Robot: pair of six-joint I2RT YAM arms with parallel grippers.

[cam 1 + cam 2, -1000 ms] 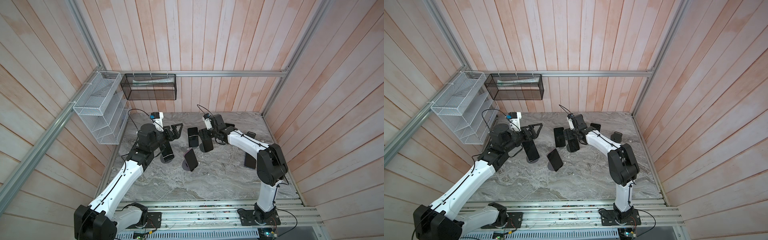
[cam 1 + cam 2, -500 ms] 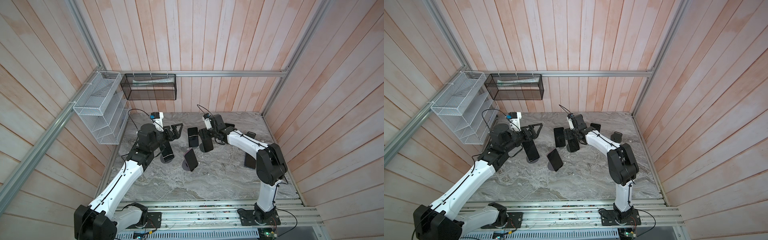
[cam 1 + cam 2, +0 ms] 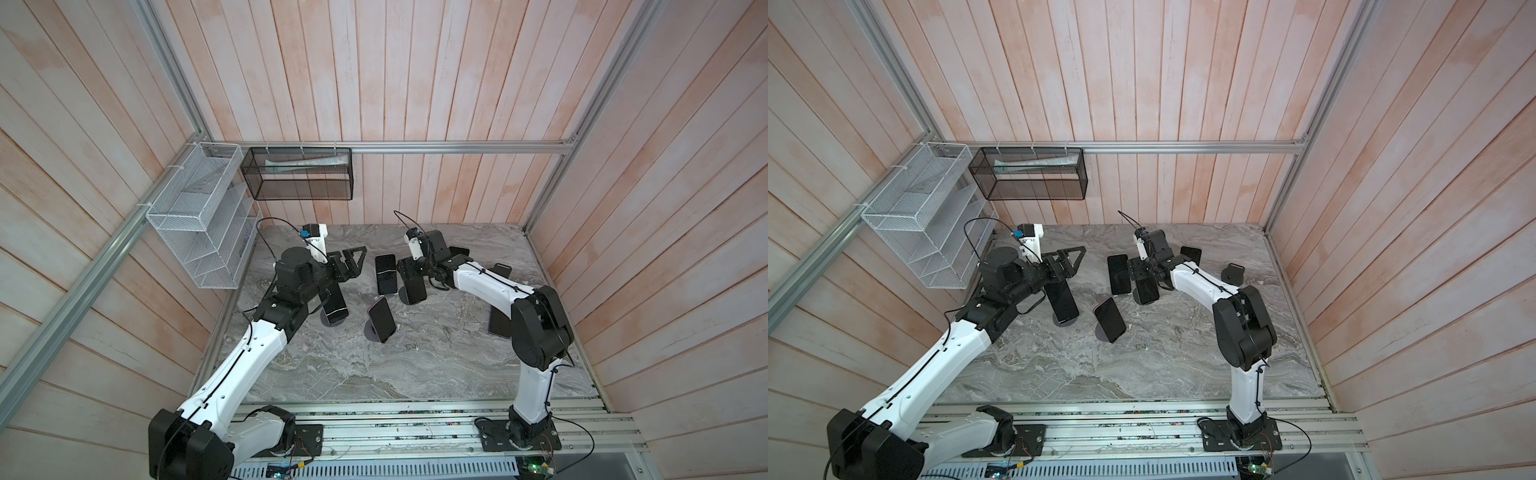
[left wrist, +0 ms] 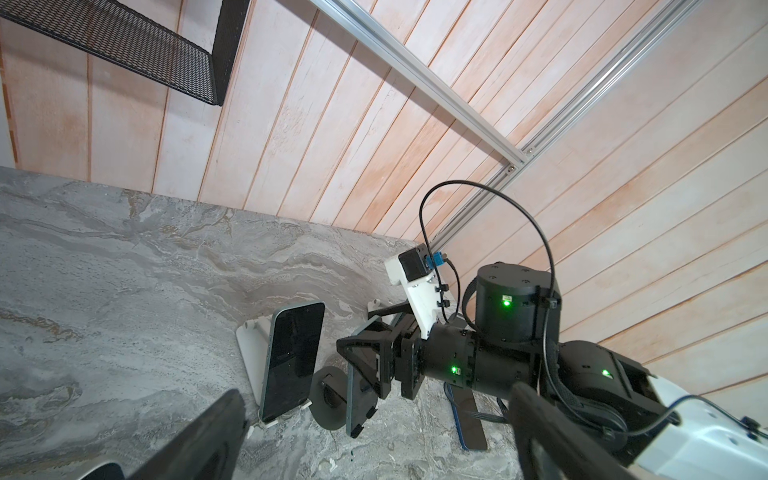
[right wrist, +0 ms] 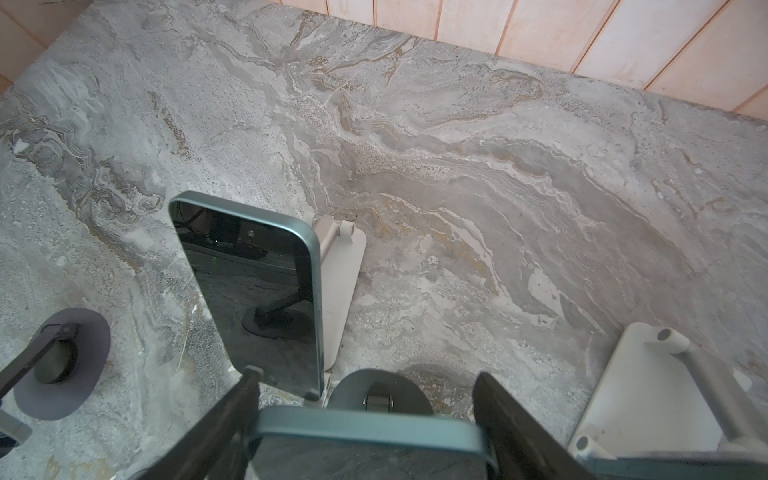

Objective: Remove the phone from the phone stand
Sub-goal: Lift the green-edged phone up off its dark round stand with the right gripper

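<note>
At the far left a white wire rack (image 3: pixel 199 216) hangs on the wall, with a black mesh basket (image 3: pixel 299 174) beside it. The left gripper (image 3: pixel 358 261) hovers above the marble table (image 3: pixel 415 365), its jaws spread wide with nothing between them. Below its arm a tilted handset (image 3: pixel 336 307) leans on a stand. Toward the middle a pink-edged handset (image 3: pixel 382 319) leans on a round base. Behind it a teal-edged handset (image 5: pixel 257 291) rests on a white stand (image 5: pixel 340 274). Just right of that is the phone (image 3: pixel 415 286), nearly upright on the phone stand (image 4: pixel 326 397) (a dark one with a round foot). The right gripper (image 5: pixel 365 386) is clamped on the phone's two long edges near the top, its fingers (image 5: pixel 498 415) against the frame. Farther right a flat handset (image 3: pixel 498 322) lies beside the right arm.
</note>
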